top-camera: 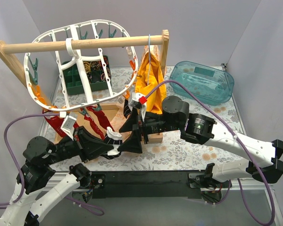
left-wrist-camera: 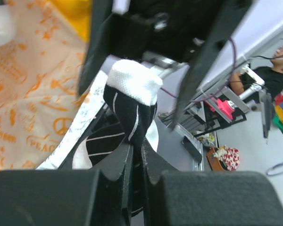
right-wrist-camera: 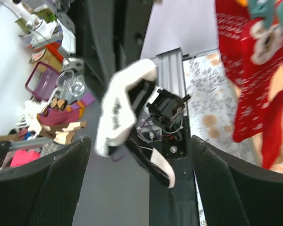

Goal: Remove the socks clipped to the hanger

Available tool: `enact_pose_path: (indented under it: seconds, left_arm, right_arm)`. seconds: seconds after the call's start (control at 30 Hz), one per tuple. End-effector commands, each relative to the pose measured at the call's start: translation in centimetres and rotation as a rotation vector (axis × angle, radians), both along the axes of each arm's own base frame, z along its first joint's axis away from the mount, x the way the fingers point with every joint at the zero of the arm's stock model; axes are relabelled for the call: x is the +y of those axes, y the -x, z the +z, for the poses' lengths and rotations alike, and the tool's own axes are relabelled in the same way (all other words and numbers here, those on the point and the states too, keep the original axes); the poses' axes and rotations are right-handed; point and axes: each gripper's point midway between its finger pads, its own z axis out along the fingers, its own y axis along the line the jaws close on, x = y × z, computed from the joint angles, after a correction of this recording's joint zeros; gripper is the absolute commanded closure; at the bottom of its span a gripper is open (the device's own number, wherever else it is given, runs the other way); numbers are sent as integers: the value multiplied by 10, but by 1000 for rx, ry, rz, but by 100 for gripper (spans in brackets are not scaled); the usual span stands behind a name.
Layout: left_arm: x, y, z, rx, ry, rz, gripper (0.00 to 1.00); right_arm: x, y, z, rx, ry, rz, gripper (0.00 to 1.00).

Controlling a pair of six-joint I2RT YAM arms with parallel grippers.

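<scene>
On hanger (top-camera: pixel 70 47), red socks (top-camera: pixel 95 117) pegged, above and beyond my left gripper (left-wrist-camera: pixel 137 157) | left gripper clamped on black-and-white sock (left-wrist-camera: pixel 129 120), white cuff (left-wrist-camera: pixel 134 84) past my fingertips | right gripper (right-wrist-camera: pixel 139 140) spread wide, same sock between its fingers, touching neither

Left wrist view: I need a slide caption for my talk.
Left gripper shut on a small black-and-white striped sock with a white cuff, pale orange-printed cloth behind.

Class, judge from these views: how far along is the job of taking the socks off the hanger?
Done: the black-and-white sock looks free of the hanger. In hand: the left gripper pinches it, with the right gripper open, facing it. Left: red socks hang clipped to the hanger.
</scene>
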Motion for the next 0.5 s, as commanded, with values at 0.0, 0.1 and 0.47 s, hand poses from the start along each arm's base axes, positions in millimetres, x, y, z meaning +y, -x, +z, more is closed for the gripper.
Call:
enact_pose_path:
  seconds: [0.0, 0.1, 0.47]
  left_arm:
    - [-7, 13, 28, -91, 45, -102, 100]
    - [-9, 10, 35, -101, 63, -102, 100]
    - [-3, -25, 47, -59, 121, 93, 35]
  right_arm:
    - [8, 14, 12, -6, -80, 107, 14]
    - [14, 19, 7, 16, -66, 144, 32]
    - [1, 31, 17, 4, -83, 200, 99]
